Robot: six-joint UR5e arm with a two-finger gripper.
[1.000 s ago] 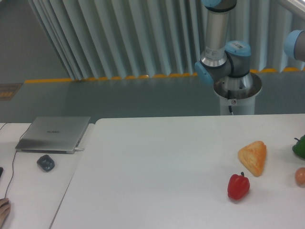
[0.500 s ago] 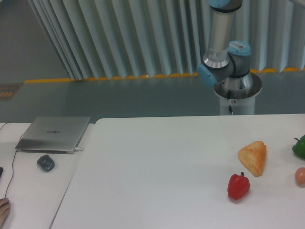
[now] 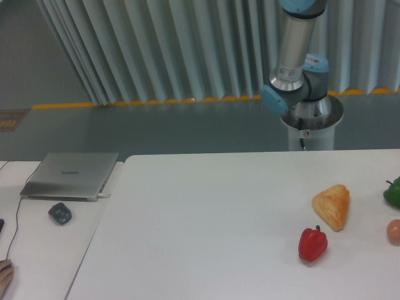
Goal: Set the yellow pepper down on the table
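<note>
Occupying most of the lower frame, the table (image 3: 206,219) is a plain white top running from lower left of centre out past the right edge. Left of it, touching or just beside, a narrower white desk (image 3: 37,244) fills the lower left corner. Behind both, a wall of pale vertical slats (image 3: 156,50) spans the upper frame above a grey floor with a yellow-orange stripe (image 3: 125,103).

Arm (image 3: 297,69): upper right, silver tube and blue-capped joints rising from a round pedestal behind the far table edge; it runs out of the top of the frame. The claw is out of frame, so its state cannot be told. The yellow pepper does not appear anywhere in view.

On the desk: closed grey laptop (image 3: 70,175), with a dark mouse (image 3: 60,213) just in front of it.

On the table, right side: orange-yellow triangular piece (image 3: 332,205); red pepper (image 3: 312,244) near it, lower left, apart. At the right edge, cut off: a green item (image 3: 393,192) and below it a small reddish-tan round item (image 3: 394,231).
</note>
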